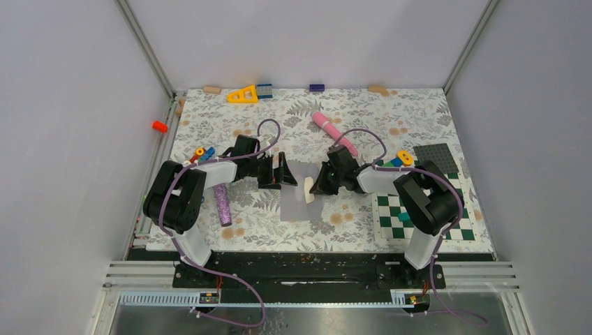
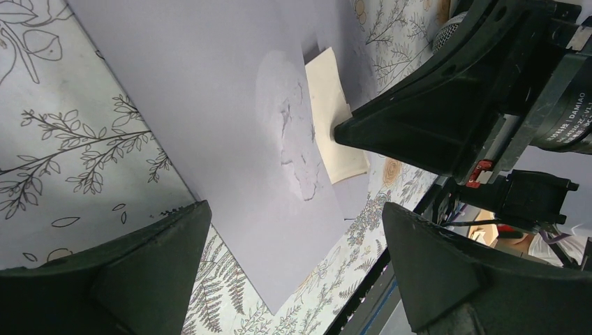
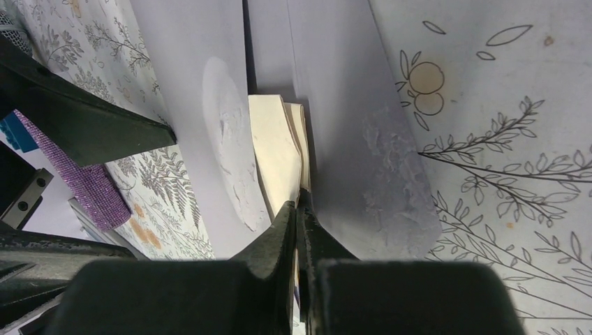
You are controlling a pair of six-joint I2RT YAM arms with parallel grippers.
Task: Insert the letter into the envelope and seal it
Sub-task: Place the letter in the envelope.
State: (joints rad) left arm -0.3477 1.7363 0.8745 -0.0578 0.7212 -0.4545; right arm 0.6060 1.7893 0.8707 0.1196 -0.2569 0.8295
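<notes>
The pale grey-lavender envelope [image 1: 294,204] lies flat at the table's middle, and fills the left wrist view [image 2: 209,105]. The cream folded letter [image 1: 308,190] sits at the envelope's right edge, partly tucked under a paper layer [image 2: 336,122]. My right gripper [image 1: 315,185] is shut on the letter's near end [image 3: 276,146], fingertips pinched together [image 3: 299,209]. The envelope's flap [image 3: 363,118] lies open to the right of the letter. My left gripper [image 1: 287,173] is open and empty just above the envelope, its fingers [image 2: 174,244] spread either side of a corner.
A purple glitter cylinder [image 1: 223,204] lies left of the envelope. A pink tube [image 1: 334,131] lies behind the right arm. The green-and-white checkerboard mat [image 1: 419,216] and a dark grey baseplate [image 1: 436,157] are at the right. Small blocks and a yellow triangle [image 1: 243,94] line the back edge.
</notes>
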